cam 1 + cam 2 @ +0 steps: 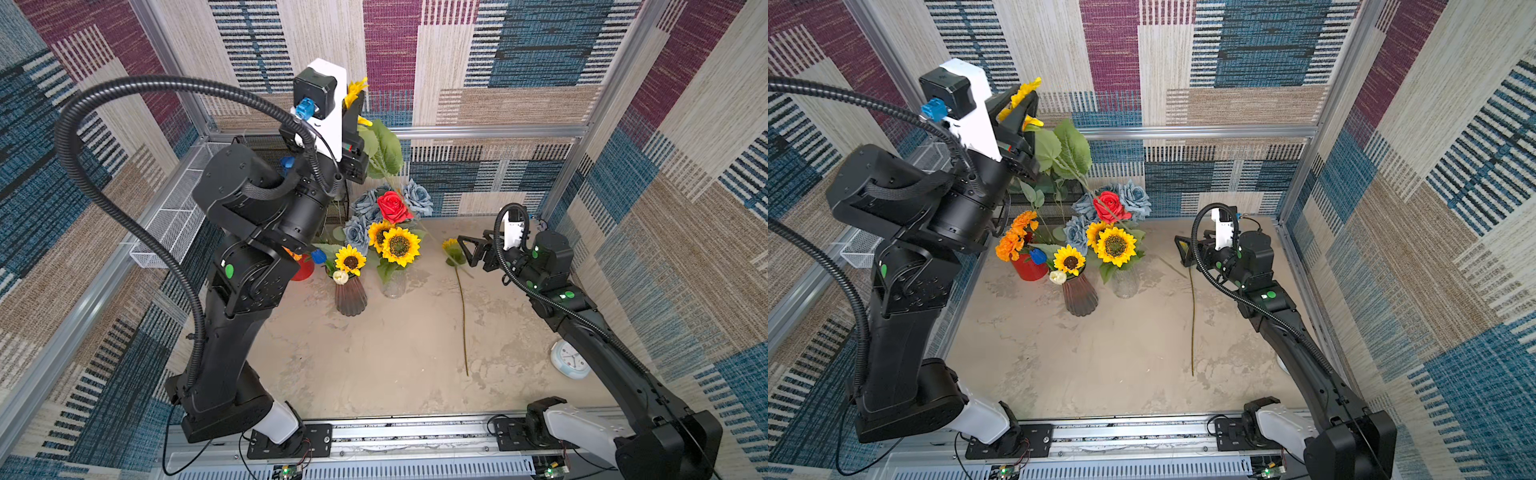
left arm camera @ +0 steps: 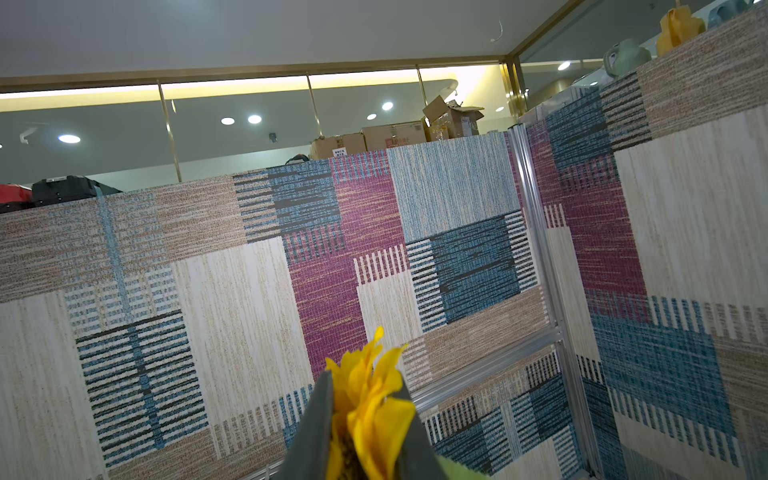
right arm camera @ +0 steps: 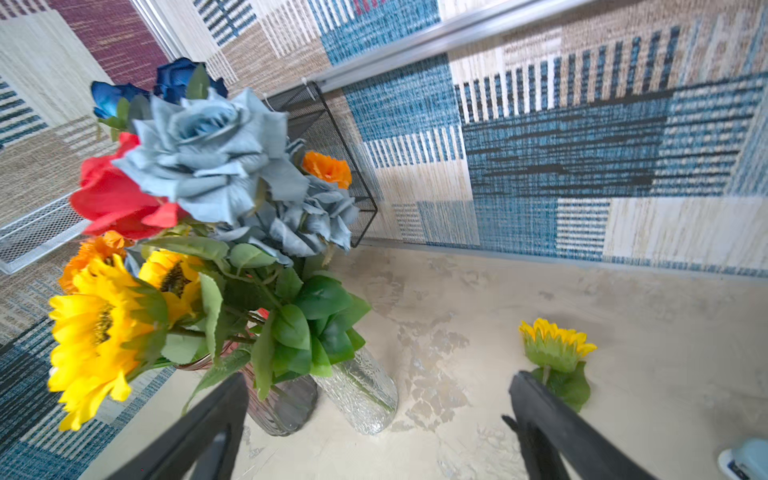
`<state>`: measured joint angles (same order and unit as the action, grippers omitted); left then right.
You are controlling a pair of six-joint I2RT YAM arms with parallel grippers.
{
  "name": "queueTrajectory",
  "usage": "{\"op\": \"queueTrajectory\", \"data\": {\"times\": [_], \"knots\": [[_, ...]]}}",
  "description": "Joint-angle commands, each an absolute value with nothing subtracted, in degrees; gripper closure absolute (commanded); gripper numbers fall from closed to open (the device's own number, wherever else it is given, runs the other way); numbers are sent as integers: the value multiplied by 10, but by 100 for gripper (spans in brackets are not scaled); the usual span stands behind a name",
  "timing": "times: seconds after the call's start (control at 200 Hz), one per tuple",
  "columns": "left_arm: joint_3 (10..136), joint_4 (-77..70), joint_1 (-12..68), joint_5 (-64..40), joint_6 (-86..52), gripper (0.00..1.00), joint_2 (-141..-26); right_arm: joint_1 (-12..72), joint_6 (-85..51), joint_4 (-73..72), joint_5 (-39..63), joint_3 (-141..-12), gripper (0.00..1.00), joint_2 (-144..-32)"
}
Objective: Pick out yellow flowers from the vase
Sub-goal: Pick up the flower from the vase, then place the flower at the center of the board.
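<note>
Extraction step: left gripper (image 2: 365,380) clenched on held sunflower (image 1: 1025,90), stem possibly inside clear vase (image 1: 394,284); next, release the flower. Right gripper (image 1: 467,251) released, empty.

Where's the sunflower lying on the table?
In a top view the sunflower lies flat on the table, right of the clear vase, its head just beside the open right end effector.

Left arm (image 1: 232,299): reared high, wrist upturned, left gripper (image 2: 365,432) clamped on a sunflower head (image 2: 365,386). Right arm (image 1: 602,345): stretched low and forward, right gripper (image 3: 378,380) empty, jaws spread wide
</note>
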<state>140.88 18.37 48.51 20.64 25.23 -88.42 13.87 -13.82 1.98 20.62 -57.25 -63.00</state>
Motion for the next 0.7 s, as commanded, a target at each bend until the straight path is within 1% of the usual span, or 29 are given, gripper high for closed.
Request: {"op": "queueTrajectory", "data": {"times": [0.0, 0.085, 0.12, 0.155, 0.24, 0.416, 0.561, 0.696], "knots": [[1412, 180, 485, 203, 236, 85, -869, 139, -126, -18, 215, -568, 0, -612], [1412, 193, 484, 200, 230, 85, -857, 139, -121, -20, 213, -566, 0, -584], [1412, 204, 484, 197, 224, 84, -853, 139, -118, -29, 215, -561, 2, -567], [1412, 217, 483, 190, 215, 84, -848, 139, -114, -40, 225, -555, 4, -551], [1408, 253, 484, 174, 187, 84, -837, 145, -97, -60, 257, -550, 4, -519], [1340, 297, 484, 142, 172, 84, -804, 160, -74, -43, 292, -570, 4, -484], [1272, 315, 483, 109, 159, 83, -777, 186, -71, -60, 378, -578, 4, -494], [1246, 323, 484, 95, 151, 82, -774, 260, -41, 5, 436, -632, 4, -538]]}}
